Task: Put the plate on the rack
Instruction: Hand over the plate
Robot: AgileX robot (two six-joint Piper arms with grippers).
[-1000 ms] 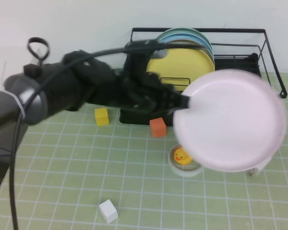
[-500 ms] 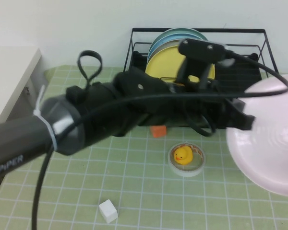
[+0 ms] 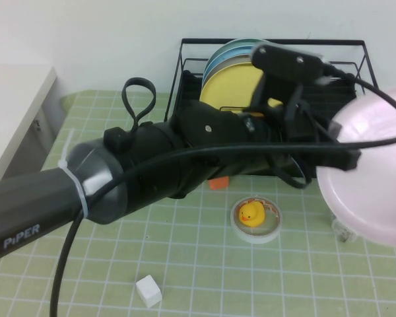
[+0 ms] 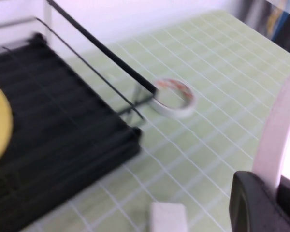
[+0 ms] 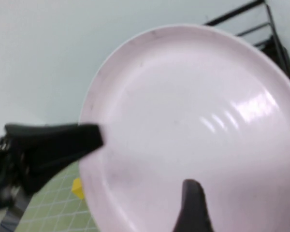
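Note:
The pale pink plate (image 3: 376, 178) is held up on edge at the right, in front of and to the right of the black wire rack (image 3: 330, 92). My left gripper (image 3: 348, 162) is shut on the plate's left rim. The rim also shows clamped between the jaws in the left wrist view (image 4: 280, 125). The plate fills the right wrist view (image 5: 193, 121). My right gripper (image 5: 191, 208) is close against the plate's face there and is out of the high view. The rack's tray shows in the left wrist view (image 4: 53, 125).
Yellow (image 3: 234, 89), grey and blue plates stand in the rack's left part. A tape roll (image 3: 256, 221) with a yellow duck lies in front of the rack. An orange cube (image 3: 216, 183) and a white cube (image 3: 148, 290) lie on the green mat. A white cabinet (image 3: 13, 99) stands at the left.
My left arm has swung the plate to the right, past the tape roll, and tilted it more upright. It now sits slightly higher by the rack's right end.

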